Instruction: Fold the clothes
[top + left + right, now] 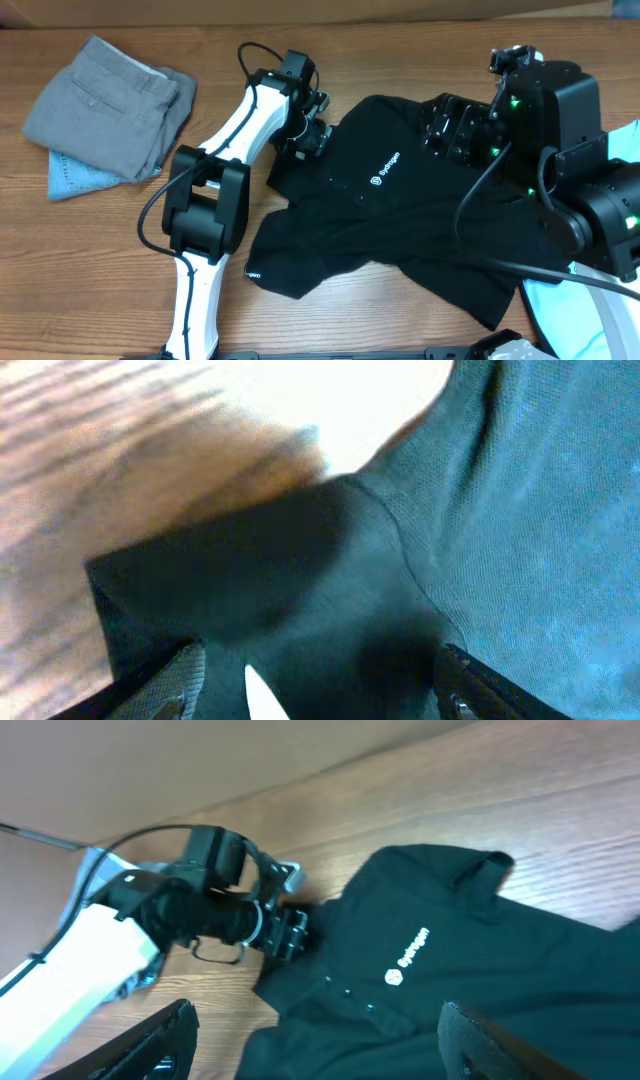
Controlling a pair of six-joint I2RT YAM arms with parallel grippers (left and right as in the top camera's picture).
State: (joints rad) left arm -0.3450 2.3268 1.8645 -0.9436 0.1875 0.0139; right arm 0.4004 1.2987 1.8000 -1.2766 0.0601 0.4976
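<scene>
The clothes here are chiefly a black short-sleeved shirt [400, 225] lying rumpled across the middle of the table, its white chest logo [385, 170] facing up. My left gripper [308, 135] is at the shirt's upper left edge. In the left wrist view the shirt's black fabric [330, 590] lies between the widely spread fingers of that gripper [320, 685], which is open. My right gripper [440, 128] hovers over the shirt's upper right part. In the right wrist view the right gripper [315, 1040] is open above the shirt [480, 950] with nothing between its fingers.
Folded grey trousers [110, 105] rest on a light blue garment [75, 178] at the far left. A pale blue and white object [570, 310] sits at the lower right corner. Wooden tabletop [330, 320] shows in front of the shirt.
</scene>
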